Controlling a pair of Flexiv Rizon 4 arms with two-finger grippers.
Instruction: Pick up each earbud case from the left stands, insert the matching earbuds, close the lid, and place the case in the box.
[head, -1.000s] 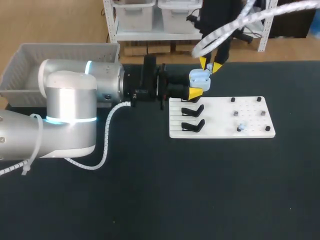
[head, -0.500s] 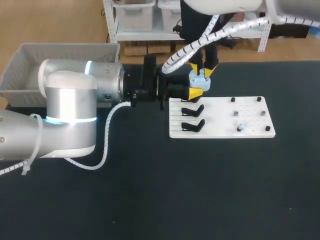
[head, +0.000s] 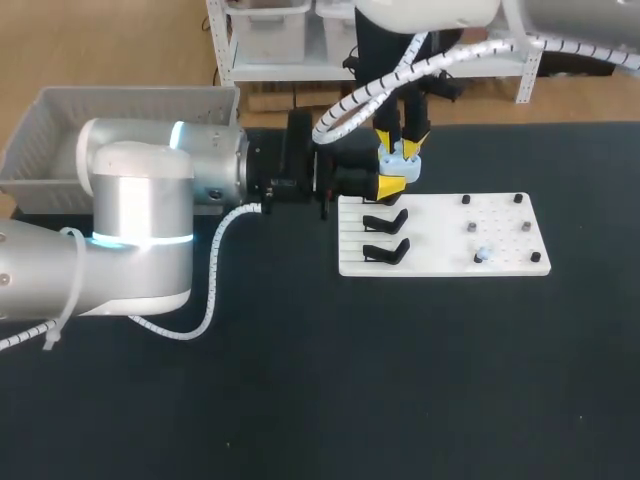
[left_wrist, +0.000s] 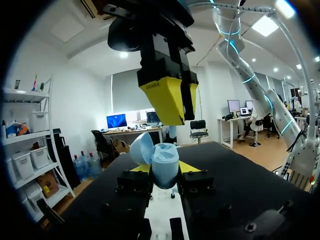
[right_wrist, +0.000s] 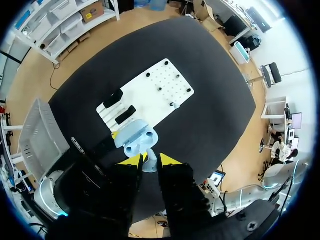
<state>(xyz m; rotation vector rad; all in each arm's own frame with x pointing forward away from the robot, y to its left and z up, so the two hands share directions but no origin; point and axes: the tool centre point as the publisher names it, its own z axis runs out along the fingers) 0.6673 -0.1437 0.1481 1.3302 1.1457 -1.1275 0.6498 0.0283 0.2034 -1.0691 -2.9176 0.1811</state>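
A light blue earbud case (head: 401, 157) with its lid up is held over the white board's back left corner, and my left gripper (head: 393, 172) is shut on it from both sides. In the left wrist view the case (left_wrist: 165, 165) sits between the yellow tips, lid (left_wrist: 141, 149) tipped back. My right gripper (head: 402, 140) hangs straight above it, fingers (left_wrist: 166, 97) pointing down, shut on a small pale blue earbud (right_wrist: 150, 163) just over the open case (right_wrist: 134, 138).
The white board (head: 505, 235) carries three black stands (head: 385, 221) on its left part, several dark pegs and one more earbud (head: 482, 254) on its right. A grey box (head: 60, 120) sits at the table's far left, behind my left arm.
My right arm has come down and shifted a little, and its gripper stands directly over the open case. The left arm and the case have stayed still.
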